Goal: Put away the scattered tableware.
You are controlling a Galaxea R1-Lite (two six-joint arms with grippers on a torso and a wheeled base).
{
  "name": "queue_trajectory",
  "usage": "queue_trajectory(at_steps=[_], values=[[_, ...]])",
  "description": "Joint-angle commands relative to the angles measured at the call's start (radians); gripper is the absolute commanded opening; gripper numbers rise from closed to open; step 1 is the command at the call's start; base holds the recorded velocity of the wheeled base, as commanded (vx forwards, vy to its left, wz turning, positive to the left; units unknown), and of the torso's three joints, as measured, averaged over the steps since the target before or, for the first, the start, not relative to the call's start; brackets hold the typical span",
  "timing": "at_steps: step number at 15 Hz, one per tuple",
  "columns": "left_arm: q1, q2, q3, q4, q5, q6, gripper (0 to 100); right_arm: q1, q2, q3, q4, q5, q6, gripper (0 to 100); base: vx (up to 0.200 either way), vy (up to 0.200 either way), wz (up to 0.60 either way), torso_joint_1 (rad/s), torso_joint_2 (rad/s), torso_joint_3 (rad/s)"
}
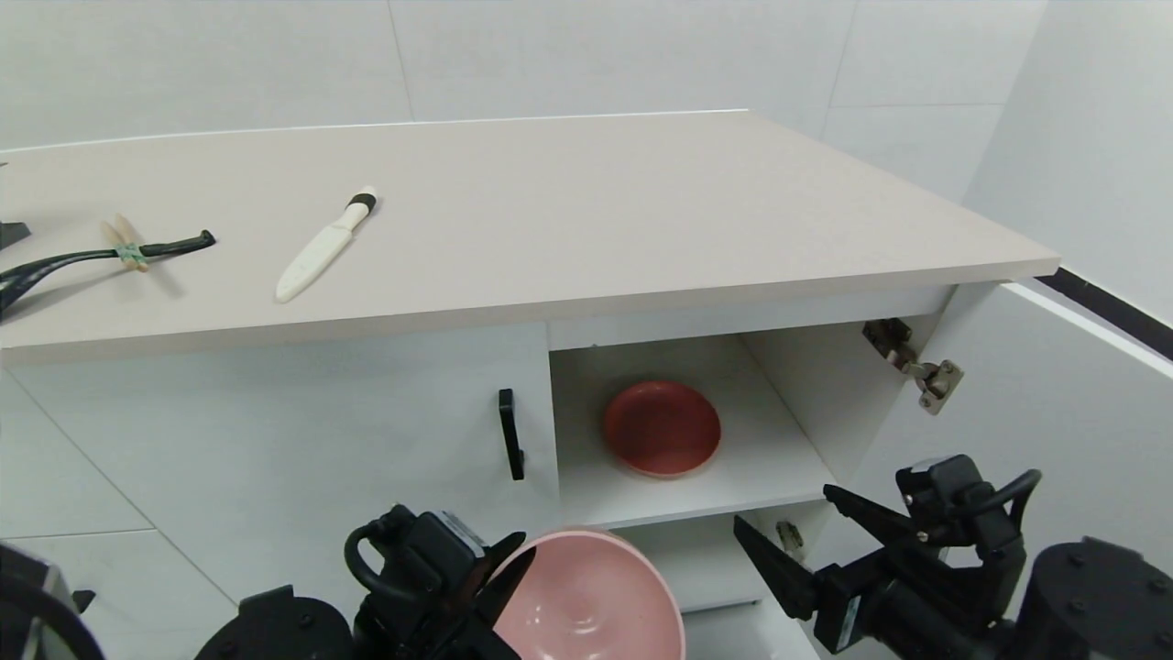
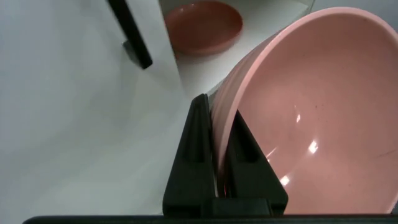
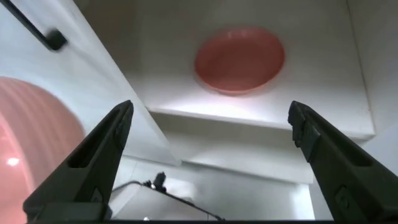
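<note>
The left gripper pinches the rim of the pink bowl, which sits tilted at six o'clock in the head view, in front of the open cabinet. The right gripper, at four o'clock, has its fingers spread wide. A red plate lies on the cabinet shelf. A white knife rests on the countertop at ten o'clock.

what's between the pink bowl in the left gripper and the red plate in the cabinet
Only a bare stretch of white shelf separates the pink bowl from the red plate, seen in the head view.
</note>
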Motion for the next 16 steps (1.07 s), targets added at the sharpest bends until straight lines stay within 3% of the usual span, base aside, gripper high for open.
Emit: queue_trajectory(at_steps=[1, 2, 5, 6, 12, 16], values=[[0.008, 0.034, -0.084, -0.001, 0.001, 0.050, 0, 0.002, -0.065, 0.003, -0.001, 0.000, -0.003, 100, 0.000, 0.000, 0.00, 0.000, 0.00, 0.000], [0.008, 0.066, -0.107, -0.001, 0.001, 0.077, 0, 0.002, -0.076, 0.003, -0.001, -0.003, -0.006, 100, 0.000, 0.000, 0.00, 0.000, 0.00, 0.000], [0.008, 0.168, -0.162, -0.001, -0.001, 0.123, 0, 0.002, -0.073, 0.003, -0.001, -0.037, -0.006, 100, 0.000, 0.000, 0.00, 0.000, 0.00, 0.000], [0.007, 0.199, -0.219, -0.001, -0.001, 0.133, 0, 0.002, -0.069, 0.003, -0.001, -0.041, -0.006, 100, 0.000, 0.000, 0.00, 0.000, 0.00, 0.000], [0.014, 0.276, -0.343, -0.001, -0.001, 0.136, 0, 0.002, -0.022, 0.003, -0.001, -0.043, -0.001, 100, 0.000, 0.000, 0.00, 0.000, 0.00, 0.000], [0.028, 0.308, -0.504, -0.001, -0.001, 0.154, 0, -0.002, -0.007, 0.003, -0.001, -0.043, 0.005, 100, 0.000, 0.000, 0.00, 0.000, 0.00, 0.000]])
